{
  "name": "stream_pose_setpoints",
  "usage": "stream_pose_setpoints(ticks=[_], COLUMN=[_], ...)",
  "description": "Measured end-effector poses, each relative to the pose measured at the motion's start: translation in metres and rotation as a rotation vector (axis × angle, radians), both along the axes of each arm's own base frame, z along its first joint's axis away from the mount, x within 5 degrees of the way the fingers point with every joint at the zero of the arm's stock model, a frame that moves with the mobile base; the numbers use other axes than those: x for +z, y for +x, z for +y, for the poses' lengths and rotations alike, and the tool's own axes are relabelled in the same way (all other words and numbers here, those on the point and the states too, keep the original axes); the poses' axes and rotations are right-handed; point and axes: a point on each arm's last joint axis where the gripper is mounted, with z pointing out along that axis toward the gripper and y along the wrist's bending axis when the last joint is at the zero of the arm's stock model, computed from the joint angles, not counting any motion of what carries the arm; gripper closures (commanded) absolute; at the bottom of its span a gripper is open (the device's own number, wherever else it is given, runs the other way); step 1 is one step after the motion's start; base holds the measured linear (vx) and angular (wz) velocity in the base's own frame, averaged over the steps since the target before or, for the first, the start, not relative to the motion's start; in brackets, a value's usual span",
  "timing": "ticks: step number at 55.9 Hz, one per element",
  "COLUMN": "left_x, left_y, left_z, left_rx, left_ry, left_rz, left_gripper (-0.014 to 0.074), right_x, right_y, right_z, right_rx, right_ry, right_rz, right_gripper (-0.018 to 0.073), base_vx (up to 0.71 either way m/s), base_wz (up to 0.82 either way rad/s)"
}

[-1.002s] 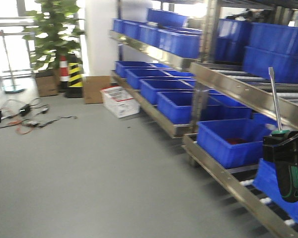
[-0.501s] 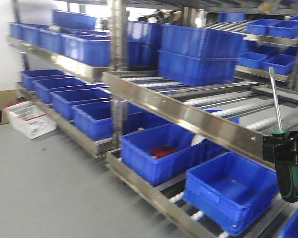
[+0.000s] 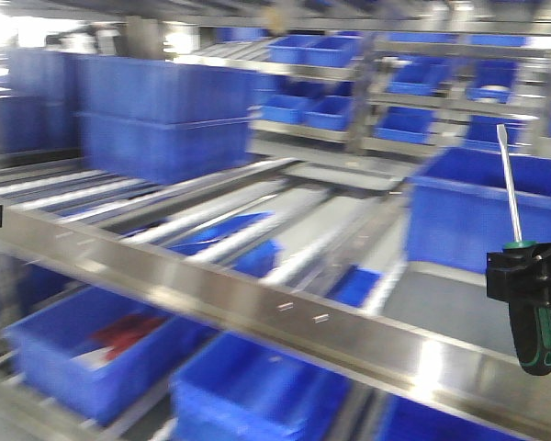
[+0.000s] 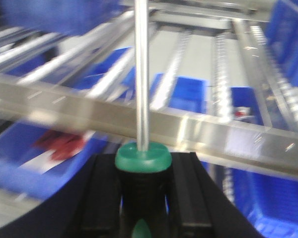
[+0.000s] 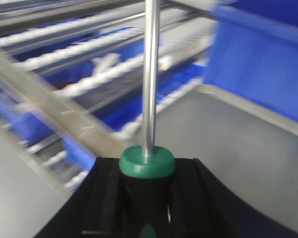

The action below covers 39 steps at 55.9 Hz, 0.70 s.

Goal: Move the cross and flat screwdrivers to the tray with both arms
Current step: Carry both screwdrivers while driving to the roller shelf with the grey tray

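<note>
Your left gripper (image 4: 142, 171) clamps the left screwdriver (image 4: 141, 74) by its handle, your right gripper (image 5: 147, 176) the right screwdriver (image 5: 150, 74) likewise. Stiff, light, probably slick-shafted: grip the handles.

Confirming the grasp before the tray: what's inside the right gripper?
A screwdriver, green collar and steel shaft showing, clamped in the right gripper. The fingers cover only the upper part of its handle; tip type unclear.

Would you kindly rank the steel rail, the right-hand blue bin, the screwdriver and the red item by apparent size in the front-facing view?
Largest to smallest:
1. steel rail
2. blue bin
3. screwdriver, though it is nearest the camera, so it looks bigger than it is
4. red item
</note>
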Motion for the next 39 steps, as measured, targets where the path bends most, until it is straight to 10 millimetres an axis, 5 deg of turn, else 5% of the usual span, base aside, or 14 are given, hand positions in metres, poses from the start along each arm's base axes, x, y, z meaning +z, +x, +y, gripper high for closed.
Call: stream_pose_setpoints(ticks=[22,39], left_x=[0.0,0.0], left_y=[0.0,0.0], left_z=[0.0,0.0], left_rx=[0.0,0.0], left_ry=[0.0,-0.001], left_rz=[0.0,0.0], left_gripper=[0.0596,0.0596], right_x=[0.0,0.0], right_y=[0.0,0.0], right_z=[0.0,0.0], right_rx=[0.0,0.0], right_ry=[0.0,0.0], right_rz=[0.0,0.0], right_gripper=[0.0567,0.0567], base_vx=[0.29,0.23], base_wz=[-0.73,-0.36])
